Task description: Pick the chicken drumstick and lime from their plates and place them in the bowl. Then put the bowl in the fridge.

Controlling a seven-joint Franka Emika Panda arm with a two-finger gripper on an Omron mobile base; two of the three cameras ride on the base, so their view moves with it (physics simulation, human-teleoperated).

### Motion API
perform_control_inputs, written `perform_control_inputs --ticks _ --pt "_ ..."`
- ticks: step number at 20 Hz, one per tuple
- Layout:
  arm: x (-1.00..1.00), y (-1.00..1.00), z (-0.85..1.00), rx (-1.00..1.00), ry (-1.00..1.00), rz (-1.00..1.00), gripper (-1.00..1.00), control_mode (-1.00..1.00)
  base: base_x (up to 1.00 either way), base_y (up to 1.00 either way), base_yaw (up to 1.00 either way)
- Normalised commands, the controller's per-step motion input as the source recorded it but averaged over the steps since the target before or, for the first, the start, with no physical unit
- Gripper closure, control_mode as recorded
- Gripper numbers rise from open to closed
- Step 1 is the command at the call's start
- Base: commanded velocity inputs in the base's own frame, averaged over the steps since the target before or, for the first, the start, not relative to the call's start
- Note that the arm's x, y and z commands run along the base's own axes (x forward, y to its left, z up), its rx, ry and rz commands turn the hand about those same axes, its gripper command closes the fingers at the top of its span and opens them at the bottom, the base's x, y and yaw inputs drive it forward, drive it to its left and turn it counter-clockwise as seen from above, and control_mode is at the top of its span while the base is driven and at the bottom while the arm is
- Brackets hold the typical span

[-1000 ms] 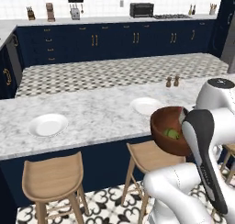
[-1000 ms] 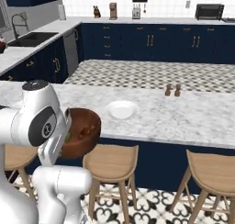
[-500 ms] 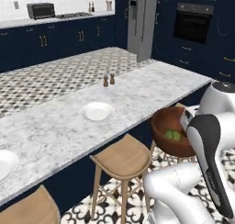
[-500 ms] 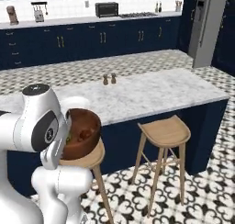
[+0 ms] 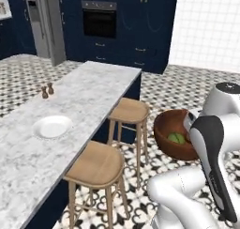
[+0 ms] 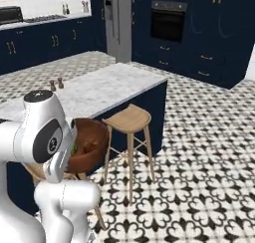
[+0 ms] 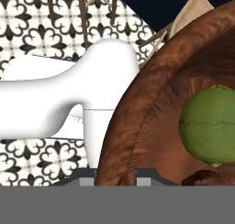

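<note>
My gripper is shut on the rim of the dark reddish-brown bowl, holding it in the air beside the island, above the patterned floor. In the bowl lies the green lime, and a dark brown bit of the chicken drumstick shows just below it. The lime also shows inside the bowl in the left base view. The bowl hangs close to my white arm. One white plate sits bare on the marble counter. The grey fridge stands shut at the far end of the kitchen.
Wooden stools stand along the island's side near the bowl. Two small shakers rest on the counter. Navy cabinets with a built-in oven line the wall beside the fridge. Open floor lies to the right.
The whole picture has swung round: the base has moved, and the fridge, oven and island end have come into view. The bowl stays in my shut gripper.
</note>
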Motion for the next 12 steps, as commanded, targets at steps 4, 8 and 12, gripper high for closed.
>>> perform_control_inputs --ticks 4,8,12 --pt "0.00 0.00 0.00 0.00 0.00 0.00 1.00 1.00 0.04 -0.04 -0.85" --pt "0.00 0.00 0.00 0.00 0.00 0.00 1.00 1.00 0.78 -0.48 -0.52" --pt "0.00 0.00 0.00 0.00 0.00 0.00 1.00 1.00 1.00 -0.75 -0.26"
